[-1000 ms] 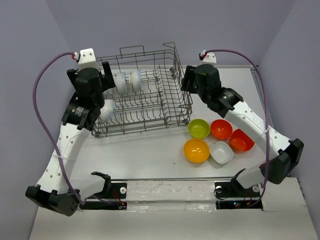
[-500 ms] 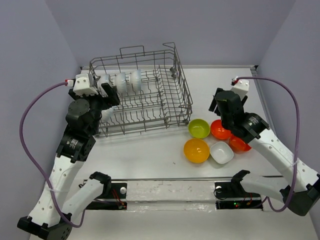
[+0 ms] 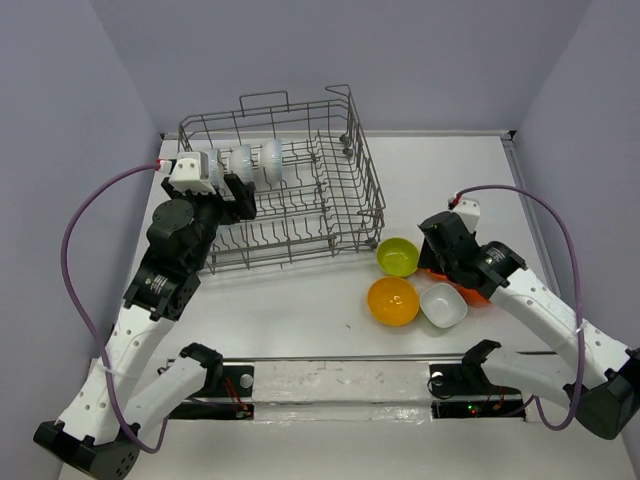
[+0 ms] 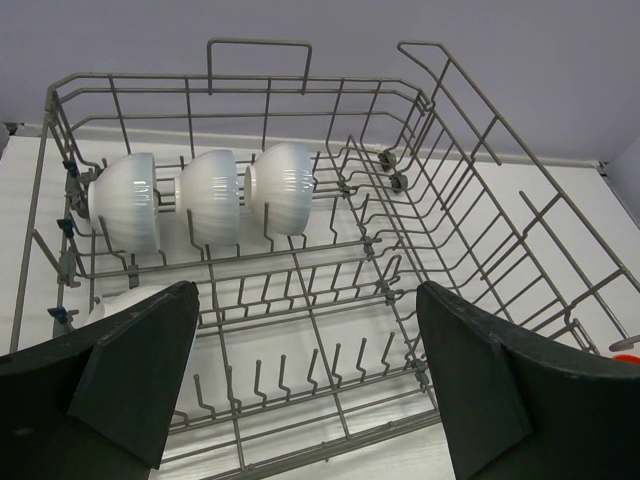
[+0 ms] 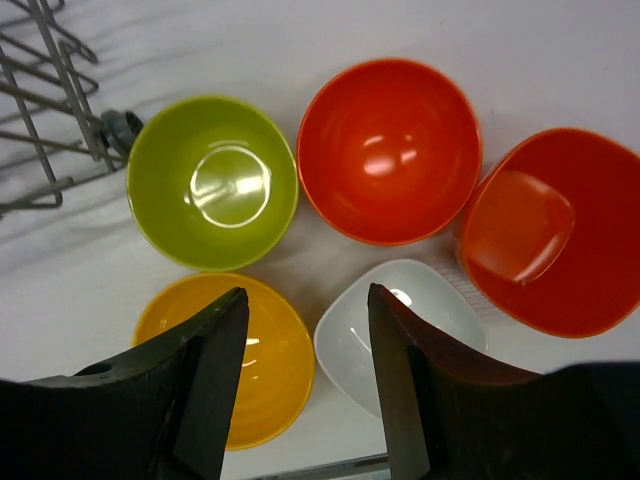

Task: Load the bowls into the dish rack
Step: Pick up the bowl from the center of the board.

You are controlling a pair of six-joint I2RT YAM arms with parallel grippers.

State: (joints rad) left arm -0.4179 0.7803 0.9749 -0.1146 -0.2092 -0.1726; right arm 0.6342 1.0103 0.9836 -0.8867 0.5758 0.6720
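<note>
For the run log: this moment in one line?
left gripper: open, facing dish rack | right gripper: open, above five loose bowls | white bowls: in rack's back row

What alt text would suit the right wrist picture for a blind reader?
Five bowls sit on a table below the robot's open right hand: lime green, two red-orange, white and orange-yellow. A corner of the wire dish rack shows top left.

red-orange bowls (image 3: 479, 296) mostly under right arm (image 3: 540, 305), white bowl (image 4: 122, 298) half behind right pincer
</note>
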